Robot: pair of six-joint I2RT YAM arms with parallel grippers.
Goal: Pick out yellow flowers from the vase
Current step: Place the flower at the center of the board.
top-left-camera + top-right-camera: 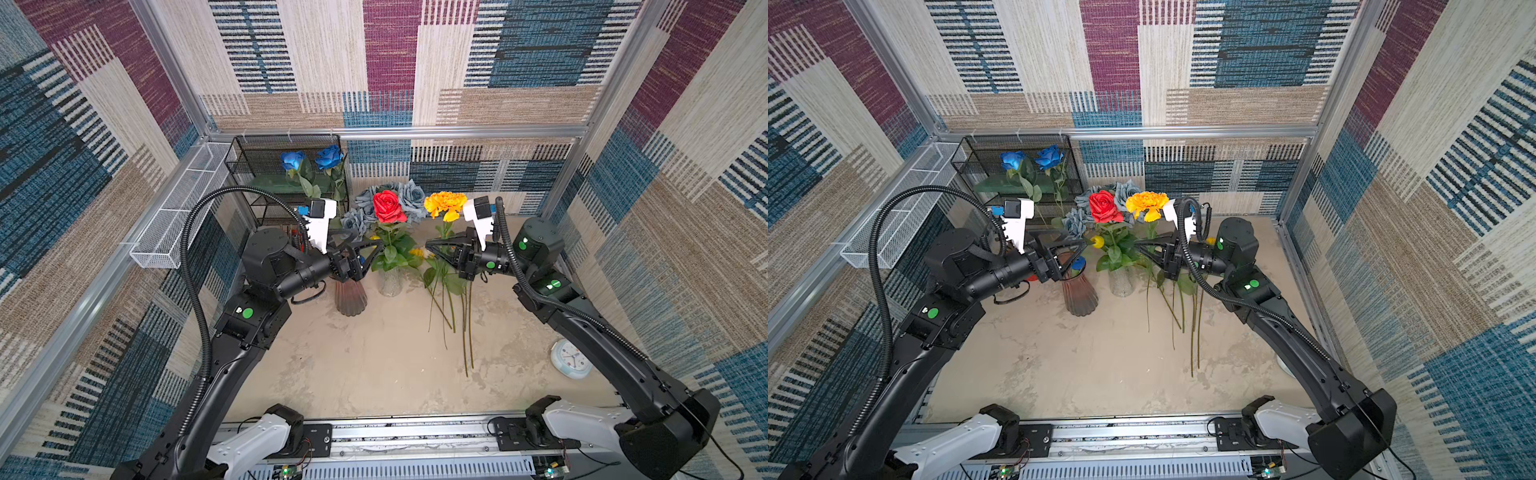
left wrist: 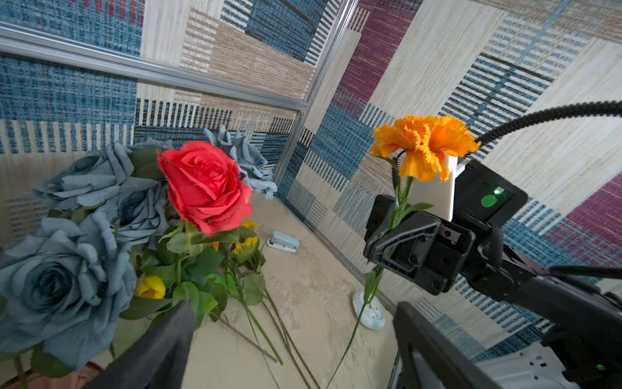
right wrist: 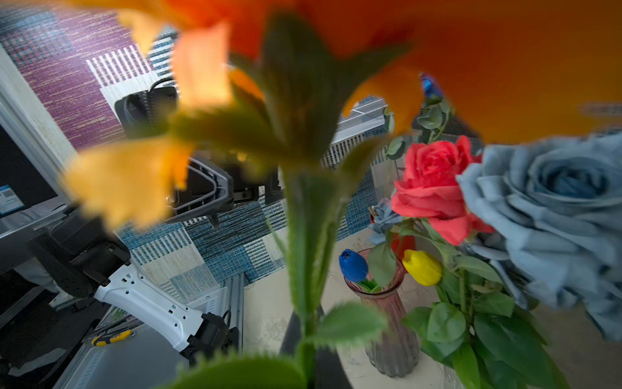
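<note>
The right gripper [image 1: 432, 248] is clamping the yellow flower [image 1: 445, 204] by its stem, holding it upright, bloom pointing up, near the vase [image 1: 390, 283]. The left gripper [image 1: 370, 257] is gaping open. Sunflowers [image 2: 247, 244] are lying on the table [image 1: 353, 374].

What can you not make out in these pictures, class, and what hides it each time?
- Right wrist view: held orange-yellow flower blurred, too near the lens; bloom cut by the top edge.
- Right wrist view: yellow tulip, stem behind rose leaves; its vase unclear.
- In a top view: clock mostly behind right arm.
- In a top view: sunflower heads small, partly under rose leaves.
</note>
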